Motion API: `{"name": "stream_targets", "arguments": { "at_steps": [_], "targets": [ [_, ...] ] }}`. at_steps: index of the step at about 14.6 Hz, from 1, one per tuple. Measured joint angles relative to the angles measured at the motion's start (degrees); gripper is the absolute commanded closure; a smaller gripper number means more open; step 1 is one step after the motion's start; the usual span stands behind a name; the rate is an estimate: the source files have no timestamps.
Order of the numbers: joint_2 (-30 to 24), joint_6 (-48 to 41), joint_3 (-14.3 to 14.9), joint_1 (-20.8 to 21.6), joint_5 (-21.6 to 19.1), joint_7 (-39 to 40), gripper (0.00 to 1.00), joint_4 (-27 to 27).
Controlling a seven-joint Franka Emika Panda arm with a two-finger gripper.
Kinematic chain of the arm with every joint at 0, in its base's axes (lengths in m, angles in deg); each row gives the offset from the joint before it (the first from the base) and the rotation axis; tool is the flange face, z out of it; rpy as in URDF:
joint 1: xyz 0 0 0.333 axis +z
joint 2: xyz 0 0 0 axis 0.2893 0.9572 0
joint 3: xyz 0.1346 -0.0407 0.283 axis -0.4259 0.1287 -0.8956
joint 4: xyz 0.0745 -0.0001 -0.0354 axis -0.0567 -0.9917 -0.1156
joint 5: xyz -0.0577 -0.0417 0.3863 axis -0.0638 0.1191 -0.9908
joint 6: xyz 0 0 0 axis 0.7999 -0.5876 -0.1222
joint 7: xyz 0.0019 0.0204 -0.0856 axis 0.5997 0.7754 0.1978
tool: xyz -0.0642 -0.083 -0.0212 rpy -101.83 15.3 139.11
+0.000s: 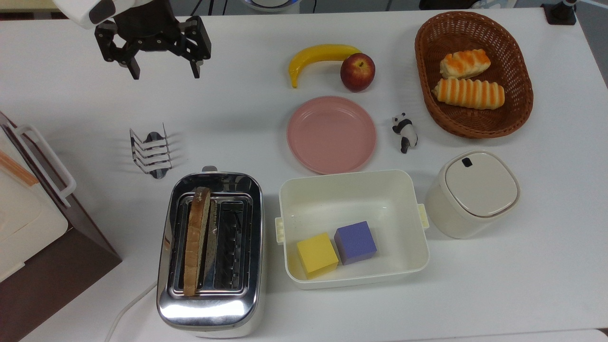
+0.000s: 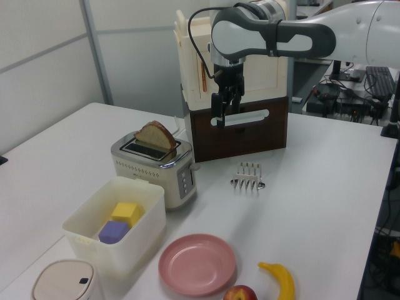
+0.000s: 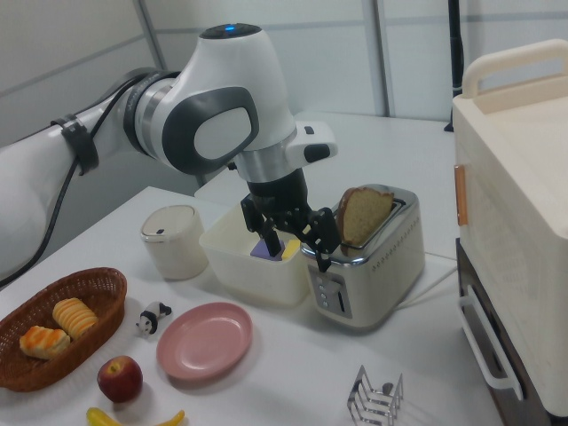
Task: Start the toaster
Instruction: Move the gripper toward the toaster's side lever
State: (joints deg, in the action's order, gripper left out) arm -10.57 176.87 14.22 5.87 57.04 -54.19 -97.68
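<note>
The shiny chrome toaster [image 1: 211, 304] stands near the table's front edge in the top view, with a slice of bread [image 1: 196, 240] standing up out of its left slot. A small grey lever [image 1: 209, 168] pokes out at its far end. The toaster [image 2: 164, 167] also appears in the left view, and in the right view the toaster [image 3: 373, 257] faces me with its control end. My gripper [image 1: 165, 72] hangs open and empty over the table's far left in the top view, well beyond the lever end. The gripper [image 2: 225, 115] and gripper [image 3: 295, 253] sit high above the tabletop.
A wire toast rack [image 1: 152, 153] stands between gripper and toaster. A white appliance with a handle [image 1: 28, 209] on a brown box borders the top view's left. A white bin [image 1: 351, 199] holding two cubes sits right of the toaster, with a pink plate [image 1: 331, 134], banana [image 1: 318, 54], apple [image 1: 357, 71] and basket [image 1: 427, 95] beyond it.
</note>
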Motion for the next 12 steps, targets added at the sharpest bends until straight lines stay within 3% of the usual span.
{"name": "stream_targets", "arguments": {
  "at_steps": [10, 12],
  "targets": [
    [0.0, 0.0, 0.08, -0.13, 0.0, 0.0, 0.0, -0.02],
    [0.0, 0.0, 0.09, -0.14, 0.0, -0.01, 0.1, -0.03]
  ]
}}
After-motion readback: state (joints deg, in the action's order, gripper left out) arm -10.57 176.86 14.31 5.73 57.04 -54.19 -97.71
